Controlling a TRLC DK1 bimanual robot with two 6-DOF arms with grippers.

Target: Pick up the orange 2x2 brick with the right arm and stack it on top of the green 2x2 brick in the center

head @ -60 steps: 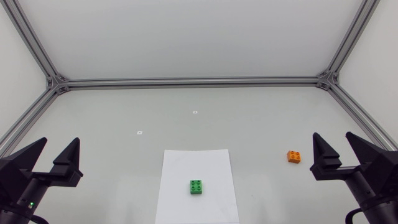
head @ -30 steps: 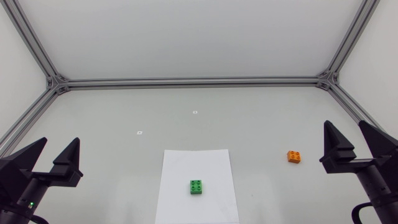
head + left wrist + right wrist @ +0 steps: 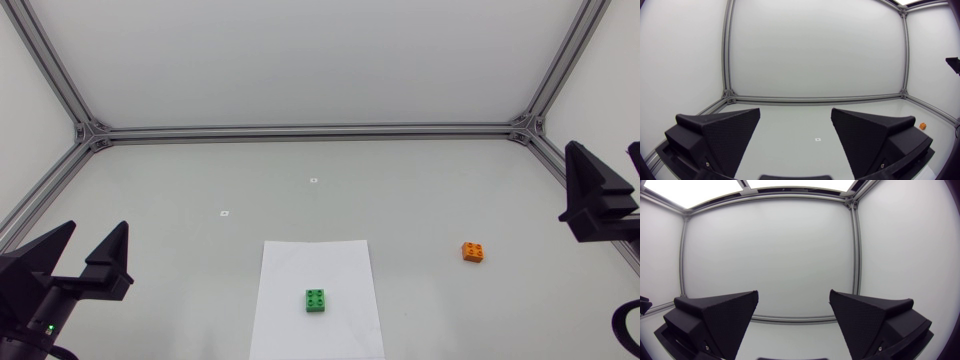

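Raised the right hand (image 3: 602, 150) almost straight up, wide open and holding nothing, leaving the orange brick (image 3: 474, 252) ungrasped below and ahead of it, well apart from the green brick (image 3: 317, 300).

Brick (image 3: 316, 300) on paper (image 3: 300, 265), second brick (image 3: 474, 252) rightward

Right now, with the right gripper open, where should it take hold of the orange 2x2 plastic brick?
Probably from straight above, closing the right gripper on two opposite side walls of the orange 2x2 plastic brick. It sits flat, studs up, alone on the pale table, so its sides are free and the studded top offers no hold.
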